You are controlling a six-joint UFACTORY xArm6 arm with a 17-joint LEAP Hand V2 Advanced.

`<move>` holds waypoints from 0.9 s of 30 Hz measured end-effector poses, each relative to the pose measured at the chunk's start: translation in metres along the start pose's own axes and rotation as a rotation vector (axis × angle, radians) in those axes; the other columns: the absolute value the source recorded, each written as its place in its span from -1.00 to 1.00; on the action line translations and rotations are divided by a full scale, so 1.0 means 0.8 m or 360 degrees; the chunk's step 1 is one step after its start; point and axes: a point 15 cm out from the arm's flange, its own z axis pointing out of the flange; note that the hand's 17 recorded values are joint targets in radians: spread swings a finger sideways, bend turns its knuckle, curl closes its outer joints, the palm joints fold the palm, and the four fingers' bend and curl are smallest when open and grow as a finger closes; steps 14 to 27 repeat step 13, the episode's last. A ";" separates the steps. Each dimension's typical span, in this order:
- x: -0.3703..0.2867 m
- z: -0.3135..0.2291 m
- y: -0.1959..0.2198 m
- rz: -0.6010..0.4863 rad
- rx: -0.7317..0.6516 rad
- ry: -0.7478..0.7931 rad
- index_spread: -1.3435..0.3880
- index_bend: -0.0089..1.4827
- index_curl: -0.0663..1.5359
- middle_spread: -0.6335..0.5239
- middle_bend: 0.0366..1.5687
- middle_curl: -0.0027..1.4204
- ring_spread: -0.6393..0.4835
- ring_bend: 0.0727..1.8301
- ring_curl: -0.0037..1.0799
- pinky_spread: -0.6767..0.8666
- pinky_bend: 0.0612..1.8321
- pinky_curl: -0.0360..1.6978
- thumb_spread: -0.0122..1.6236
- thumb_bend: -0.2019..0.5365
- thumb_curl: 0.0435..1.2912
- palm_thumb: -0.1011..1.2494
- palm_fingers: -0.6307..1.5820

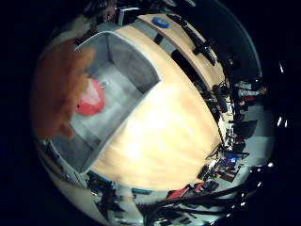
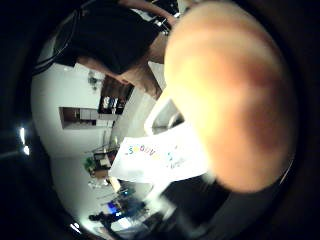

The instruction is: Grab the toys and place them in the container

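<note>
An orange soft toy (image 2: 225, 90) fills much of the thumb side palm view, very close to the palm, with a white printed tag (image 2: 160, 155) hanging from it. In the little finger side palm view the same orange toy (image 1: 58, 89) shows at the edge, above the grey container (image 1: 127, 58). The container stands on the wooden table (image 1: 174, 132). A red toy (image 1: 91, 99) lies inside the container on its floor.
A blue round thing (image 1: 161, 21) lies at the far end of the table. Black equipment (image 1: 199, 44) runs along the table's far edge. Chairs and desks stand around the table, and shelves (image 2: 85, 115) stand against a white wall.
</note>
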 end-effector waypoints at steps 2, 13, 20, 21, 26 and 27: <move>0.001 0.002 0.000 -0.0010 -0.0004 -0.0001 -0.09 -0.72 -0.13 -0.35 -0.53 -0.26 -0.05 -0.35 -0.41 -0.05 -0.16 -0.54 0.05 -0.68 -0.66 -0.56 -0.38; 0.002 0.000 0.000 -0.0026 -0.0003 0.0000 -0.01 -0.75 -0.30 -0.17 -0.67 -0.39 0.23 -0.55 -0.54 0.36 -0.32 -0.65 -0.04 -0.56 -0.61 -0.72 -0.33; 0.002 0.000 0.000 -0.0026 -0.0003 0.0000 -0.01 -0.75 -0.30 -0.17 -0.67 -0.39 0.23 -0.55 -0.54 0.36 -0.32 -0.65 -0.04 -0.56 -0.61 -0.72 -0.33; 0.002 0.000 0.000 -0.0026 -0.0003 0.0000 -0.01 -0.75 -0.30 -0.17 -0.67 -0.39 0.23 -0.55 -0.54 0.36 -0.32 -0.65 -0.04 -0.56 -0.61 -0.72 -0.33; 0.002 0.000 0.000 -0.0026 -0.0003 0.0000 -0.01 -0.75 -0.30 -0.17 -0.67 -0.39 0.23 -0.55 -0.54 0.36 -0.32 -0.65 -0.04 -0.56 -0.61 -0.72 -0.33; 0.002 0.000 0.000 -0.0026 -0.0003 0.0000 -0.01 -0.75 -0.30 -0.17 -0.67 -0.39 0.23 -0.55 -0.54 0.36 -0.32 -0.65 -0.04 -0.56 -0.61 -0.72 -0.33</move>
